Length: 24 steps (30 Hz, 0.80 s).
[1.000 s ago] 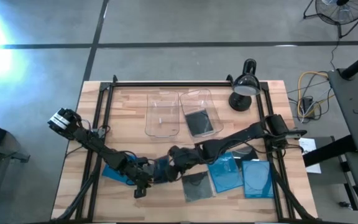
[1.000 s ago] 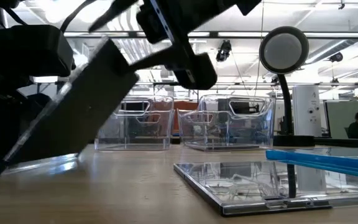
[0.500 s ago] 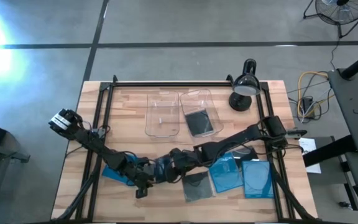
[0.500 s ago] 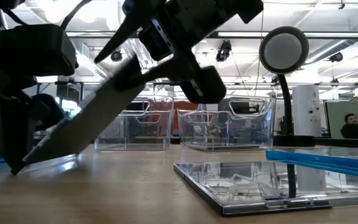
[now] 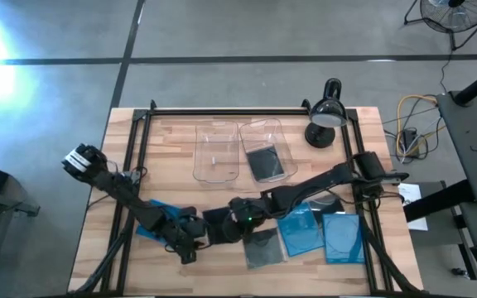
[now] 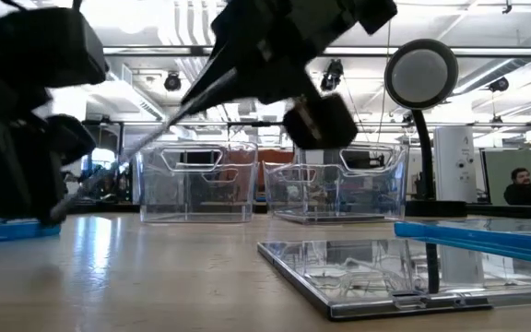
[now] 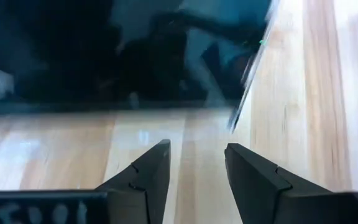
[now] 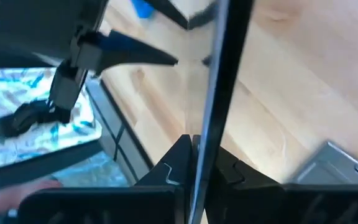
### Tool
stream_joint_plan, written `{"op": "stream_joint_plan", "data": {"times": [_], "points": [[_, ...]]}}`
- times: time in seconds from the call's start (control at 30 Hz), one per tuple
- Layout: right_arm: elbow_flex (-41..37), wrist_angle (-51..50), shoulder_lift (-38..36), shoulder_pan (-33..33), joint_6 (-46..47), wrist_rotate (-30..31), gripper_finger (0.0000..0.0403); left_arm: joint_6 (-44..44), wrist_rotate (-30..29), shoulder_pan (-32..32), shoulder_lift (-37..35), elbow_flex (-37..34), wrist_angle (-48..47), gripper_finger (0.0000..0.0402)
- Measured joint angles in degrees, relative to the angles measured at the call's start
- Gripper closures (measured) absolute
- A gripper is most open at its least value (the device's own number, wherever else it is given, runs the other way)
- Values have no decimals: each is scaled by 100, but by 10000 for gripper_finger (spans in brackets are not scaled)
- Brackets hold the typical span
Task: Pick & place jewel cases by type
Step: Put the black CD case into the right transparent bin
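Observation:
My right gripper (image 8: 196,146) is shut on a dark smoky jewel case (image 5: 216,225) near the table's front middle. In the low view the case (image 6: 155,129) slants down toward my left gripper (image 5: 195,237). That gripper (image 7: 194,163) stands open just left of the case, with bare wood between its fingers. A blue case (image 5: 151,217) lies flat under the left arm. Two dark cases (image 5: 262,247) and two blue ones (image 5: 301,228) (image 5: 342,236) lie flat at the front right. Another dark case (image 5: 265,161) lies in the right bin. My right gripper pinches the dark case at its right-hand edge (image 8: 199,163) between its two fingers, coming slanting from the table's right. The case runs edge-on away from the fingers. It is tilted, high at the gripper and low at its left end (image 6: 67,210); whether that end touches the table does not show.
Two clear bins (image 5: 216,153) (image 5: 265,132) stand side by side at the far middle. A black desk lamp (image 5: 325,116) is at the far right. A black rail frame (image 5: 139,141) borders the table. A person (image 6: 528,184) sits in the room behind.
My right gripper has shut on the dark case's upper edge. The case, which leaned steeply with its lower edge on the table by the left gripper, has been drawn up and turned until the low view sees it edge-on. My left gripper has risen a little.

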Motion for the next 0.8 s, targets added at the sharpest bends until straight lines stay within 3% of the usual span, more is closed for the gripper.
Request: {"op": "stream_joint_plan", "data": {"times": [0.17, 0.3, 0.43, 0.6, 0.73, 0.8], "points": [[-20, -1066, -1141, -144, -642, 571, 390, -184, -121, -395, -298, 212, -583, 266], [-18, -2519, -2162, -288, -908, 1980, 390, -431, -386, -505, -510, 191, -719, 266], [-56, -3843, -2883, -582, -467, 3062, 390, -1067, -475, -349, -626, 191, -797, 266], [-577, -3641, -3069, -1097, 478, 3329, 390, -1852, -423, -81, -636, 187, -806, 266], [-716, -3574, -2862, -1560, -172, 2558, 390, -2119, -410, 36, -674, 189, -791, 266], [-755, -4032, -2765, -1697, 319, 3021, 390, -2175, -414, 39, -672, 189, -805, 266]]}}
